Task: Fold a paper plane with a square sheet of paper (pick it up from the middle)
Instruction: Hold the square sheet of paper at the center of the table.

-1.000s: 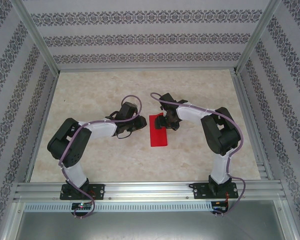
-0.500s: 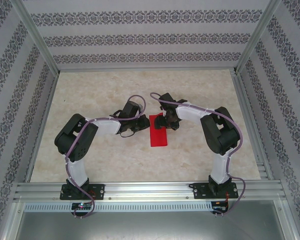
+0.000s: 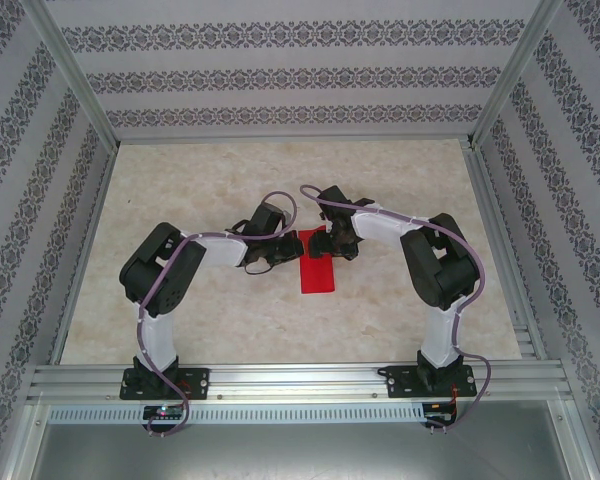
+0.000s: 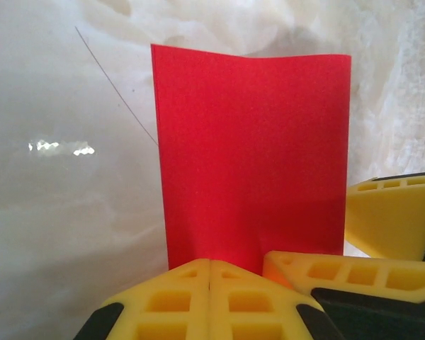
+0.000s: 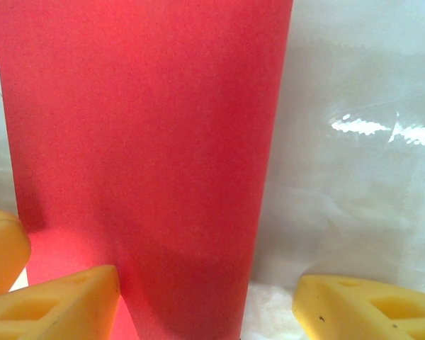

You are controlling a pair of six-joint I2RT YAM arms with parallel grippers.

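Note:
The square sheet of paper (image 3: 317, 272) is bright red and lies flat mid-table as a narrow rectangle. In the left wrist view the square sheet of paper (image 4: 251, 149) stretches away from my left gripper (image 4: 210, 273). Its yellow fingers are pressed together at the sheet's near edge, and I cannot tell whether a layer is pinched. My left gripper (image 3: 283, 250) sits at the sheet's far left corner, my right gripper (image 3: 332, 243) at its far end. The right gripper (image 5: 209, 315) is open, one finger (image 5: 57, 304) over the paper (image 5: 142, 142), the other over bare table.
The tabletop (image 3: 200, 190) is pale marble, with patterned walls on three sides. An aluminium rail (image 3: 300, 380) runs along the near edge by the arm bases. One yellow right finger (image 4: 393, 219) shows beside the paper in the left wrist view.
My left arm has reached further right toward the paper and its gripper has closed. The right arm and the paper have barely moved.

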